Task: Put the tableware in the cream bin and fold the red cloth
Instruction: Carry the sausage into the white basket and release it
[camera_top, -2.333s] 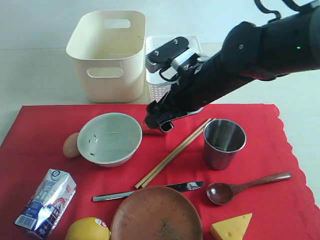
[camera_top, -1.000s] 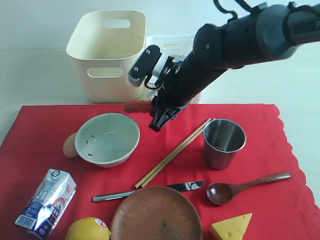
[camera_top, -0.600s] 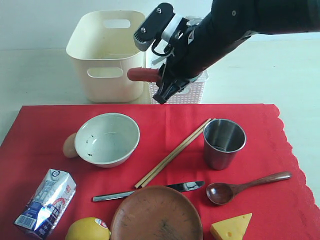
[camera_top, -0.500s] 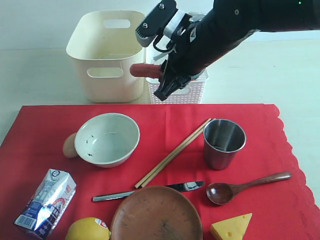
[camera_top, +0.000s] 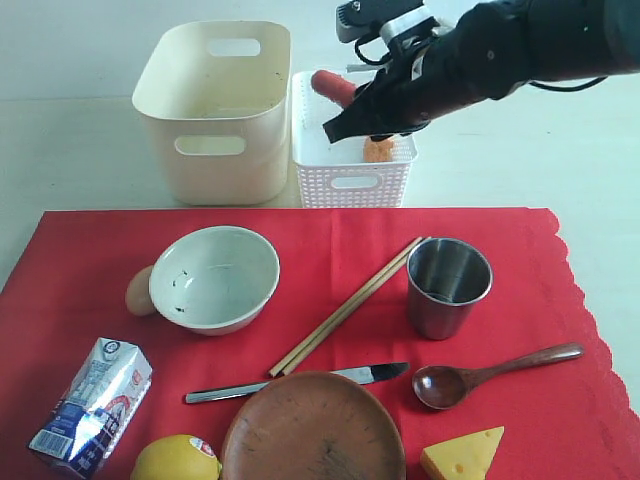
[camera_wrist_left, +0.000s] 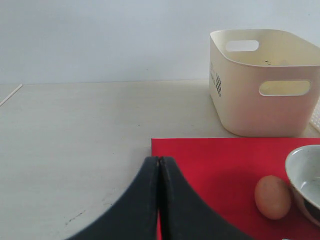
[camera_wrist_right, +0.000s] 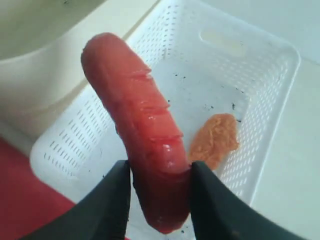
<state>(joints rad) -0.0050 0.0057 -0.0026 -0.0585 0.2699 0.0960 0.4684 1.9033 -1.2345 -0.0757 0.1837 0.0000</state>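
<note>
Pinching one end of a sausage (camera_wrist_right: 145, 145) between the right fingers (camera_wrist_right: 107, 200), set narrow around it, with the free end jutting out tilted above the white basket (camera_wrist_right: 260, 55). Down on that basket's floor, an orange lump (camera_wrist_right: 215, 140). Holding none of the tableware. Just beside the basket, standing on the tabletop (camera_top: 80, 160): the bin (camera_top: 215, 110), upright. Further out, well apart from those fingers, all lying on the cloth (camera_top: 560, 400): chopsticks (camera_top: 345, 308) slantwise and side by side, one end just beside the upright cup (camera_top: 449, 285); bowl (camera_top: 215, 278) upright, with an egg (camera_top: 140, 290) just beside it; nearer the camera, knife (camera_top: 295, 384) flat, blade tip near the spoon (camera_top: 490, 372); plate (camera_top: 313, 430) just beside the knife, at the exterior view's lower edge. Around these, also on the cloth, cheese (camera_top: 462, 455), lemon (camera_top: 175, 460) and carton (camera_top: 90, 405). Cloth spread flat, not folded, reaching up close to bin and basket. Left fingers (camera_wrist_left: 140, 200) pressed together on nothing, over the cloth's edge by the bare tabletop, with egg and bowl rim near and the bin well apart beyond.
</note>
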